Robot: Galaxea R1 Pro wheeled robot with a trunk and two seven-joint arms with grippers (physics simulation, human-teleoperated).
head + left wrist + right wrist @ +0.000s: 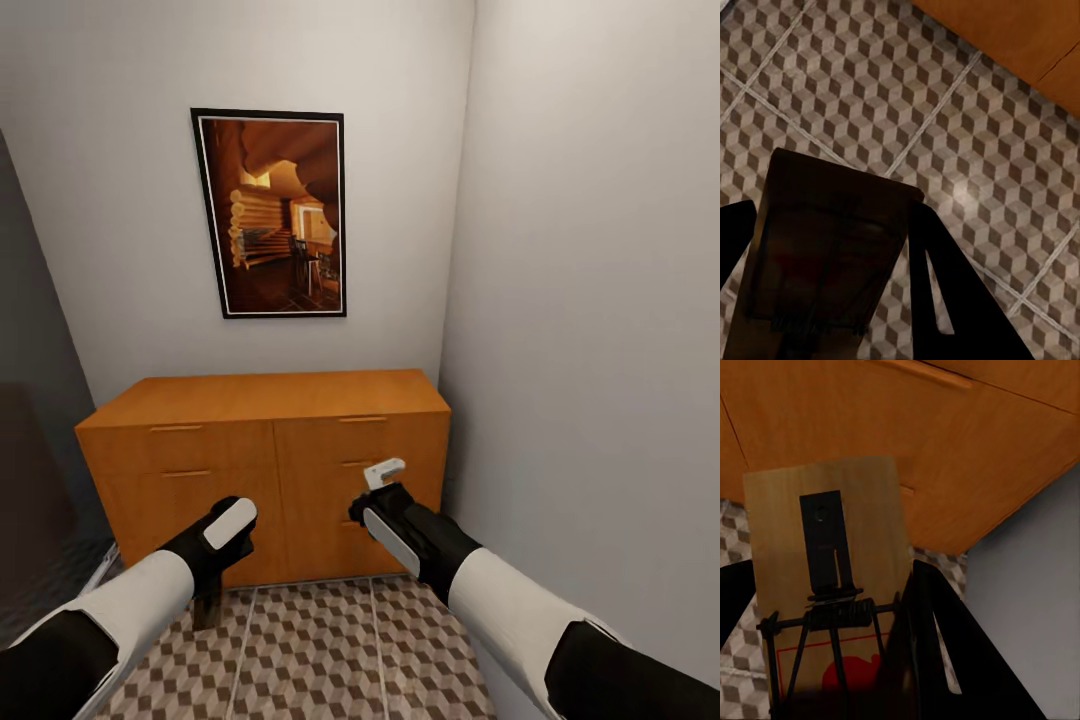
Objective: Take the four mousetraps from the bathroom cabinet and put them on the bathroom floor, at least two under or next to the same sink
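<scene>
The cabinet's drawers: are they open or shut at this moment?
Shut. In the head view every drawer front of the cabinet sits flush with its neighbours, none pulled out.

A narrow room corner with plain pale grey walls (580, 250) and soft, even light. A dark-framed picture of a warm-lit log-cabin interior (270, 213) hangs on the back wall, above a long low orange-brown wooden chest with slim bar handles (265, 440). Tiles patterned in brown, beige and grey cubes with pale grout lines (320, 650) cover the floor.
</scene>
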